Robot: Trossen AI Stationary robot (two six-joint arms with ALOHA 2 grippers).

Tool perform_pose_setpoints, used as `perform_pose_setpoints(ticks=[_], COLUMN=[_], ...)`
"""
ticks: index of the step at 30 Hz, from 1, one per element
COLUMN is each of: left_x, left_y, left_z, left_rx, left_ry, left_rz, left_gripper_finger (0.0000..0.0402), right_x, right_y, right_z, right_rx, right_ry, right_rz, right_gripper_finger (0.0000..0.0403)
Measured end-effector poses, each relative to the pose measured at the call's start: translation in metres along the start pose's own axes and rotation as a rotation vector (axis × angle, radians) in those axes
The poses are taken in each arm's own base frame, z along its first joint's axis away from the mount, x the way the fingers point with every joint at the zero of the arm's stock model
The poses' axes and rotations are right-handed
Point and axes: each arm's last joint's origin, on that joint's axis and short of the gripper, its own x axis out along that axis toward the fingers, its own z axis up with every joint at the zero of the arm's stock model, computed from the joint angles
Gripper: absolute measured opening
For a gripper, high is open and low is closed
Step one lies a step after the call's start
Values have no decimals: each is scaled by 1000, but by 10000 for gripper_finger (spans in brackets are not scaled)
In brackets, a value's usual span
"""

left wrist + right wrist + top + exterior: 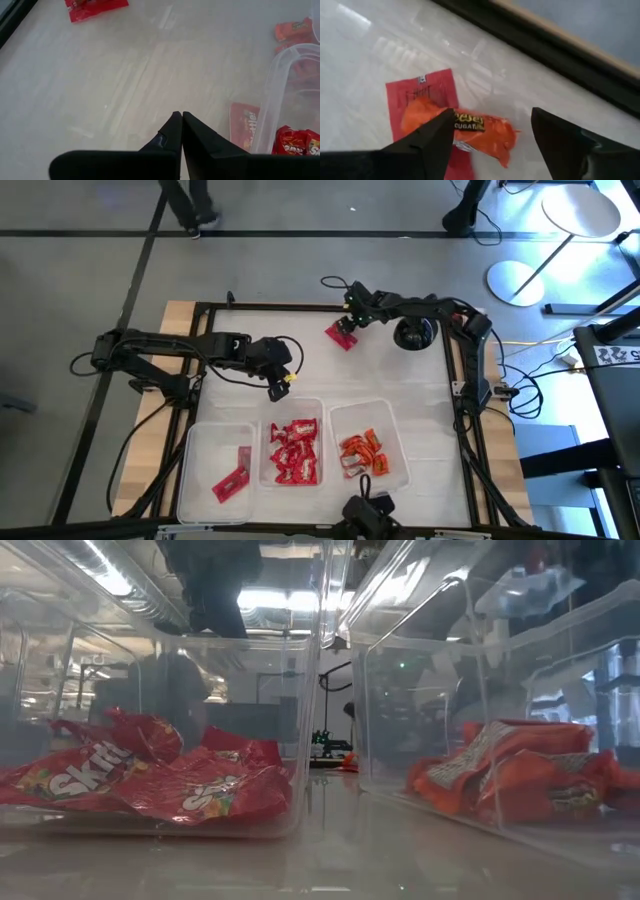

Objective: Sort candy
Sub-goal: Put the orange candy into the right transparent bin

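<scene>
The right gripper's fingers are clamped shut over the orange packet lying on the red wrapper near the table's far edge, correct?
Not quite. The right gripper stands over the orange packet on the red wrapper, but its fingers are spread open either side, not clamped. The right wrist view shows it.

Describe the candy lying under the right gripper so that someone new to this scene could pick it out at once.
Find the white table, then its far edge, where the open right gripper hovers. Below it an orange packet lies across a flat red bar. Unlike the candy in the three clear bins at the near edge, this pair lies loose on the table.
</scene>
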Motion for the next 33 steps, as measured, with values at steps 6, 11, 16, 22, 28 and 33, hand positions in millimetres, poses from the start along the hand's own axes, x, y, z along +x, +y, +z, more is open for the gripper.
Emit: perform_pose_setpoints(ticks=[6,11,16,22,28,33], left_x=[0,0,0,0,0,0], left_y=[1,0,0,0,0,0], left_z=[-2,-3,-3,-4,-4,-3], left_rx=[-9,-20,-24,-20,-7,3], left_ry=[20,24,27,40,39,35], left_rz=[6,6,6,11,11,10], left_gripper_finger=[5,2,4,1,5,1], right_x=[20,20,12,-28,-98,-169], right_y=[6,11,12,21,49,75], right_z=[2,0,0,0,-8,-28], right_rx=[-9,-25,-27,-41,-154,-275], right_ry=[91,105,130,145,79,-4], right_rz=[35,34,57,61,48,95], right_gripper_finger=[263,191,27,14,5,3])
